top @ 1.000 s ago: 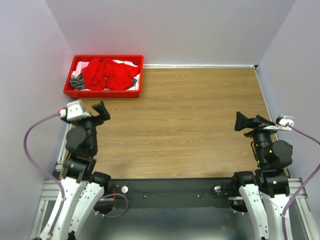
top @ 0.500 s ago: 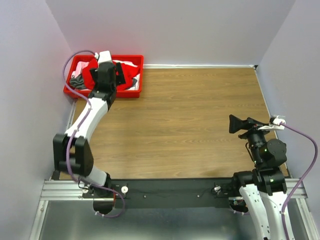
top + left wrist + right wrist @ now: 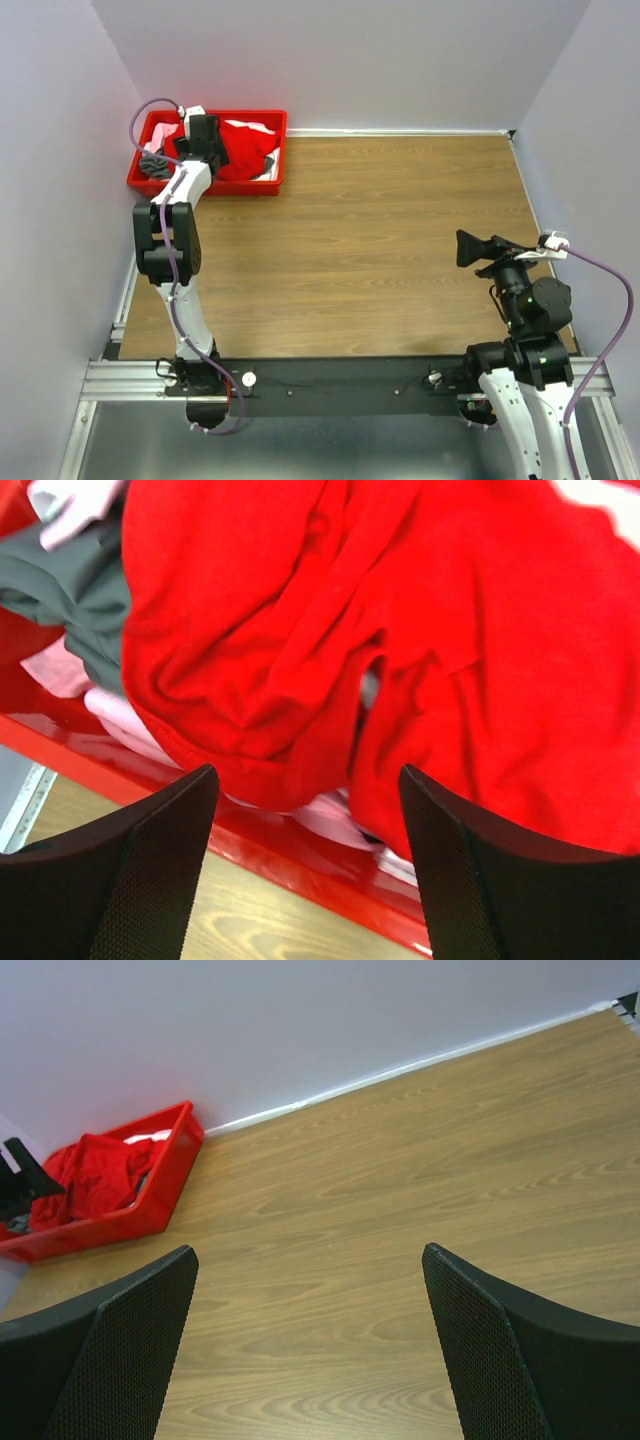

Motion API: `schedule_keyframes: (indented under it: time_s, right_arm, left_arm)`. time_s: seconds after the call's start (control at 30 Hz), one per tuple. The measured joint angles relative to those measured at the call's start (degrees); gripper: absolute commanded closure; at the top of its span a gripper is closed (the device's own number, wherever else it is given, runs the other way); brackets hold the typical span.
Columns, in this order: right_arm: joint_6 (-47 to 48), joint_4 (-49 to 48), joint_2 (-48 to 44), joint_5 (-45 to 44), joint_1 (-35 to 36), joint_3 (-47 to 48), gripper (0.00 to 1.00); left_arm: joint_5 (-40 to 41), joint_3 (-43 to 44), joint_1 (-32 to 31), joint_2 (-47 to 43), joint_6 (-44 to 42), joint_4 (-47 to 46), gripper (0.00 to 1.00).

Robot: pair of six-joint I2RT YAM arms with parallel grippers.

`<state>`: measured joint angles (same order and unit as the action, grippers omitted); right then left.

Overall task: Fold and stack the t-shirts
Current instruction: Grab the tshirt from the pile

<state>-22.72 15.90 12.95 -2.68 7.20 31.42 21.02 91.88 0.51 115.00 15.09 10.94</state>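
The bright red t-shirt point(image 3: 243, 152) lies crumpled on top of the pile in the red plastic tray point(image 3: 274, 186) at the table's far left. A dark grey shirt point(image 3: 154, 165) and pale pink/white cloth point(image 3: 256, 127) lie under it. My left gripper point(image 3: 204, 135) is open and empty, hovering over the tray. In the left wrist view it point(image 3: 305, 772) hangs just above the red t-shirt point(image 3: 300, 630), near the tray's near wall point(image 3: 300, 852), with the grey shirt point(image 3: 75, 590) at the left. My right gripper point(image 3: 468, 247) is open and empty above the table at the right point(image 3: 308, 1252).
The wooden table point(image 3: 380, 240) lies between the arms. Pale walls close it in on the left, back and right. The right wrist view shows the tray point(image 3: 160, 1195) far off at the left by the back wall.
My left arm has swung from near its base out to the tray and now reaches farther over the shirts. My right gripper shifted slightly left early on, then stayed.
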Motion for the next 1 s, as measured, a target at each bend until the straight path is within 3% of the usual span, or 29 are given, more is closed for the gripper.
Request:
schedule_keyframes:
  time_s: [0.17, 0.43, 0.57, 0.63, 0.67, 0.73, 1.0]
  right_arm:
    - [-0.2, 0.0, 0.2, 0.0, 0.0, 0.0, 0.00]
    - [-0.2, 0.0, 0.9, 0.0, 0.0, -0.1, 0.00]
    - [-0.2, 0.0, 1.1, 0.0, 0.0, -0.1, 0.00]
    - [-0.2, 0.0, 1.3, 0.0, 0.0, -0.1, 0.00]
    - [-0.2, 0.0, 1.3, 0.0, 0.0, -0.1, 0.00]
    - [-0.2, 0.0, 1.4, 0.0, 0.0, -0.1, 0.00]
    - [-0.2, 0.0, 1.4, 0.0, 0.0, -0.1, 0.00]
  left_arm:
    - [-1.1, 1.5, 1.3, 3.1, -0.2, 1.3, 0.27]
    - [-2.2, 5.0, 1.7, 7.6, -0.5, 1.6, 0.43]
    - [-2.2, 5.2, 1.7, 8.8, -0.7, 1.7, 0.58]
    - [-2.0, 5.2, 1.7, 9.0, -0.9, 1.7, 0.71]
    - [-1.9, 5.2, 1.7, 9.0, -1.2, 1.7, 0.85]
    - [-1.5, 5.2, 1.7, 9.0, -1.7, 1.7, 0.95]
    - [2.9, 5.8, 1.2, 3.3, -2.9, 5.0, 0.99]
